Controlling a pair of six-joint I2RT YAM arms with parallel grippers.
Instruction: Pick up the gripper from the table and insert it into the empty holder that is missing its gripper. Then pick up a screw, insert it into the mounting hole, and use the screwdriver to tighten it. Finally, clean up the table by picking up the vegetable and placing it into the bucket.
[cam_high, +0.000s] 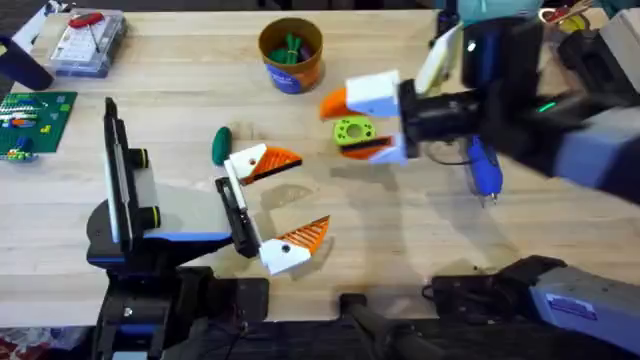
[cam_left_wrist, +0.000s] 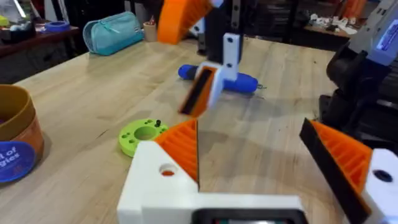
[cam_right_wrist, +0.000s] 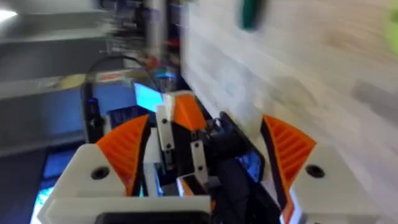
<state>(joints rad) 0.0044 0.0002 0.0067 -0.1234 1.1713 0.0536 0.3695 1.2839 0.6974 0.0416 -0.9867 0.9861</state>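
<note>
Overhead: left gripper (cam_high: 285, 205) open, fingers apart, mid-table; veg (cam_high: 221, 146) just beside it; bucket (cam_high: 291, 55) further back; right gripper (cam_high: 362, 122) open over a green disc (cam_high: 352, 130); screwdriver (cam_high: 484, 170) nearby. Left wrist: disc, screwdriver, bucket edge — orange wedge w/ white holder (cam_left_wrist: 214, 78) aloft. Right wrist: blurred — fingers (cam_right_wrist: 124, 149) apart.

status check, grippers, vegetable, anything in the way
Both grippers open, empty. Right gripper clear of green disc. Vegetable on table, not yet in bucket. Blue screwdriver lies aside.

table (cam_high: 420, 240): matt pale wood | vegetable (cam_high: 221, 146): smooth green plastic
</note>
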